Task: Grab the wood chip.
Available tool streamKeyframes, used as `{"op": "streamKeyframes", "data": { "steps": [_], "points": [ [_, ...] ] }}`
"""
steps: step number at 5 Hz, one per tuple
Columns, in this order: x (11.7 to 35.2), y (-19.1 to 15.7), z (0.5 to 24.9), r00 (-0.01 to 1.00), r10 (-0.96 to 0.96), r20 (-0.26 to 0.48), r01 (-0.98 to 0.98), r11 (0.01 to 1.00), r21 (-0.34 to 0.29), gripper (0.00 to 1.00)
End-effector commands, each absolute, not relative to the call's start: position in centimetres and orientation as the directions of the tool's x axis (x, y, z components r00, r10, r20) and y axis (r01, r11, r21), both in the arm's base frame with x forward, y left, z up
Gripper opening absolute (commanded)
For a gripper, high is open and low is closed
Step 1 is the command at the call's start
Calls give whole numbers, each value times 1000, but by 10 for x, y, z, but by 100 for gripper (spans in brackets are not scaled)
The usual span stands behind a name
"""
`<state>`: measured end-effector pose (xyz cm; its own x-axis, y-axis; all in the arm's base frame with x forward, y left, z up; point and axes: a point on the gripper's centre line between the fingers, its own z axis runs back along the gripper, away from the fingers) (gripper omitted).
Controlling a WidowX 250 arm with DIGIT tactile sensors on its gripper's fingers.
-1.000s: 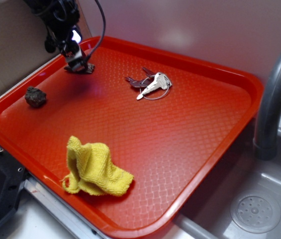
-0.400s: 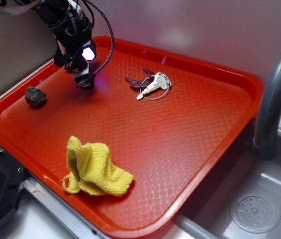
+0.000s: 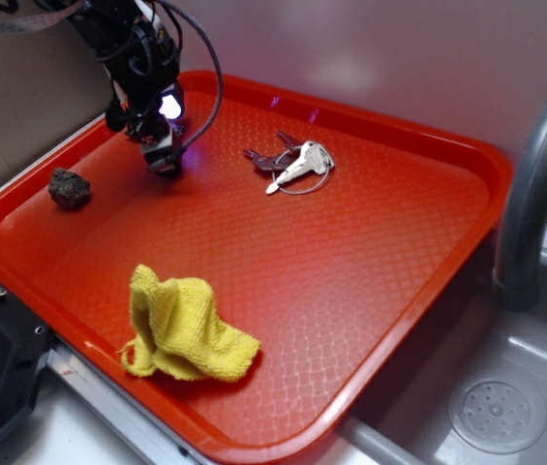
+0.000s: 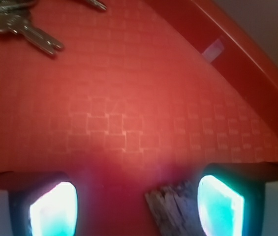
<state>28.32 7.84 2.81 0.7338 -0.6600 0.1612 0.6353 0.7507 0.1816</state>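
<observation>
The wood chip (image 4: 174, 210) sits between the spread pincer (image 4: 136, 209) fingers, against the right one

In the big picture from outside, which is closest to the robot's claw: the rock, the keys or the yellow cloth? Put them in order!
From the gripper:
1. Rock, by the tray's left rim.
2. Keys, on the other side, toward the back; nearly as close as the rock.
3. Yellow cloth, at the front edge, clearly farthest.
</observation>
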Motion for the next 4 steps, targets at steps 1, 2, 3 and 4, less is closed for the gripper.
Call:
{"op": "streamKeyframes", "data": {
  "steps": [1, 2, 3, 4],
  "points": [
    [297, 105, 68, 768, -602, 217, 555, 795, 242, 100],
    [302, 119, 78, 762, -604, 234, 550, 794, 260, 100],
    [301, 131, 73, 764, -629, 144, 576, 765, 286, 100],
    [296, 135, 68, 775, -615, 143, 587, 786, 196, 100]
  ]
}}
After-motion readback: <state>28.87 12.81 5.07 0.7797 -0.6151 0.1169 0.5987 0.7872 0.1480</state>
